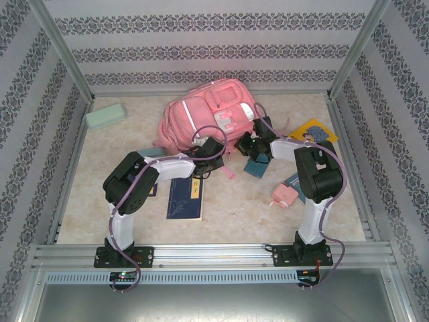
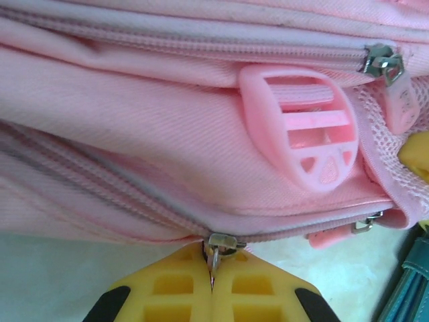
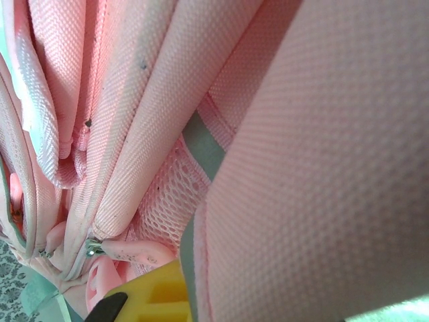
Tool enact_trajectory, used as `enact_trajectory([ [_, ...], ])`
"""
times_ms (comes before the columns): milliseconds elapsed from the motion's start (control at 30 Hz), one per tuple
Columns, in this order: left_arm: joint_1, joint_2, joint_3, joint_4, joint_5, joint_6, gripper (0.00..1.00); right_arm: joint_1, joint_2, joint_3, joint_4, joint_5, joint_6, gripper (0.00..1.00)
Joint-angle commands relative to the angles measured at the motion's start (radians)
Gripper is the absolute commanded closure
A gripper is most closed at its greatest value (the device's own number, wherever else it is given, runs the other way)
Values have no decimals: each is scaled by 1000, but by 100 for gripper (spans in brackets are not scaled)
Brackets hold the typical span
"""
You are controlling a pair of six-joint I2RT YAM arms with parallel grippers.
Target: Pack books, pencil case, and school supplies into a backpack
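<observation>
Yellow-fingered, my left gripper [image 2: 212, 272] is clamped tight on a zipper pull [image 2: 216, 245] at the lower seam of the backpack [image 1: 208, 111]. My right gripper [image 1: 253, 143] is clenched too, on a fold of the bag's fabric as far as I can judge.

I read this as the opening step, with nothing packed yet. The next move needs a steady pull along the zip track, which runs left to right in the left wrist view, while the right side keeps the cloth taut.

The backpack lies on the far half of the table with its front pockets up. Its long axis slants from near-left to far-right, and I cannot tell which end is the top.

One navy book [image 1: 184, 198] lies flat between the arms, long axis pointing away from me. The yellow book [image 1: 314, 131] sits far right. The pencil case [image 1: 105, 116] rests in the far-left corner, well apart. The pink block [image 1: 283, 196] and a teal pad [image 1: 257, 168] lie near the right arm.
</observation>
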Motion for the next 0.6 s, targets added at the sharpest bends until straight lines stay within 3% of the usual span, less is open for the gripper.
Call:
enact_trajectory([
  [0,29,-42,-41,-65,-41,33,100,-37,-23,34,-2,53,-19,100],
  [167,45,-75,-52,-142,-69,37,100,-43,-23,34,-5,60,-19,100],
  [567,205,-193,-65,-326,-54,99,100,-113,-30,65,-53,54,-92,100],
])
